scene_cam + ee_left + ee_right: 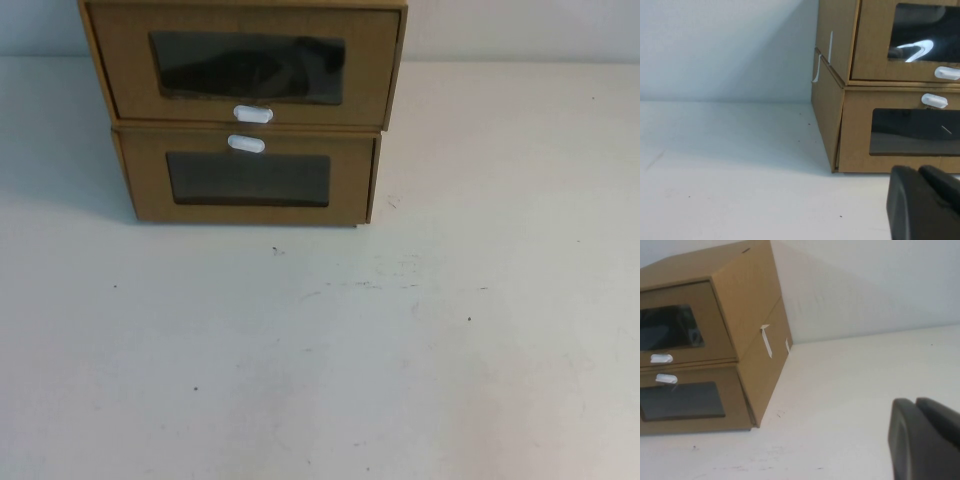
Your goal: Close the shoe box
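2 cardboard boxes are stacked at the back of the white worktop (420, 340). The shoe box (250, 65) is the top one, white tab (253, 114) under its window, sitting on the lower box (250, 178), whose tab sits above its window. The top drawer front looks about flush with its shell. Left end effector (925, 200) hangs well back from the lower box, right end effector (925, 435) off to the stack's right. Both fingers look pressed together.

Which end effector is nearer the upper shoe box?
Probably the left. The left end effector sits well back from the shoe box's front left corner; the right end effector is farther out to its right.
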